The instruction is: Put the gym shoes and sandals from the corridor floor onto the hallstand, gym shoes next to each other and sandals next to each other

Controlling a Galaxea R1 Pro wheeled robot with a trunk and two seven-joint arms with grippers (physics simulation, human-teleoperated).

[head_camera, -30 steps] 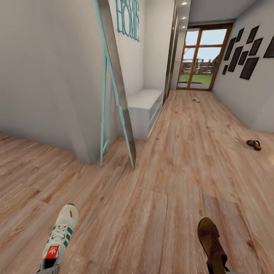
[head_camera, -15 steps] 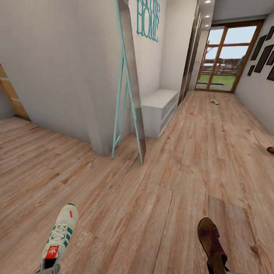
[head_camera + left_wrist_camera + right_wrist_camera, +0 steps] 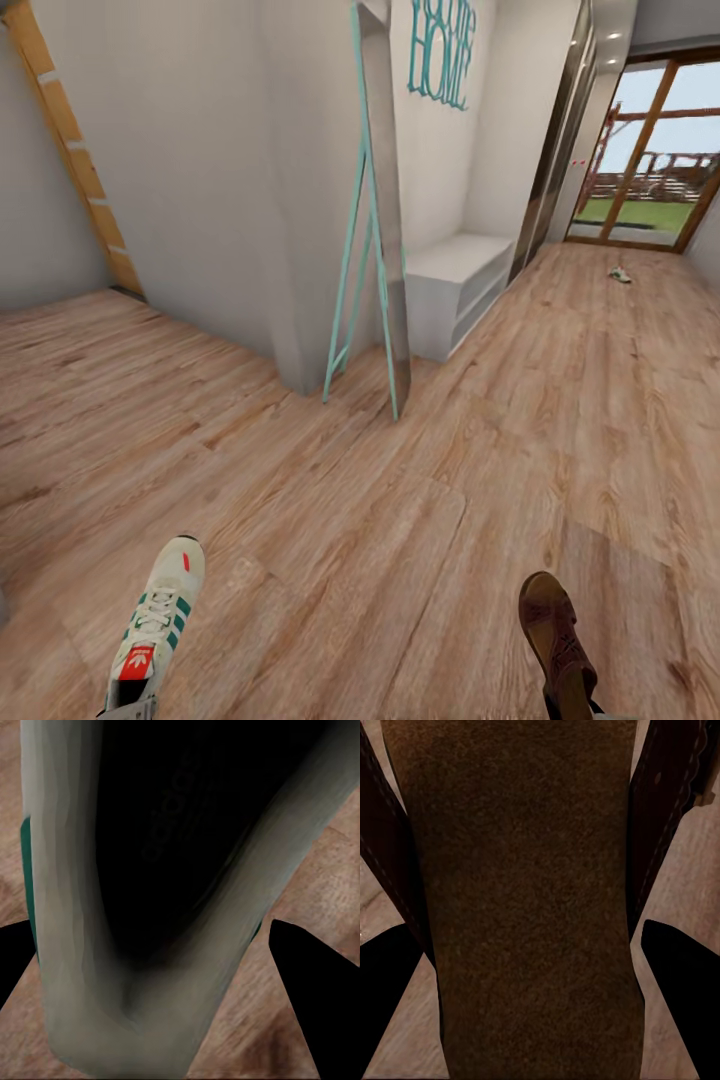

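Now the left gripper (image 3: 150,967) pinches one gym shoe (image 3: 155,625) and the right gripper (image 3: 536,967) pinches one sandal (image 3: 553,635). The hallstand (image 3: 455,285) lies at about 12 o'clock, well apart, its long axis running away along the wall.

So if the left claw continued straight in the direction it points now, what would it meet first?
Probably the corridor floor. The left claw is shut on a gym shoe, and the left wrist view shows wood planks behind that shoe. How far away the floor lies is unclear.
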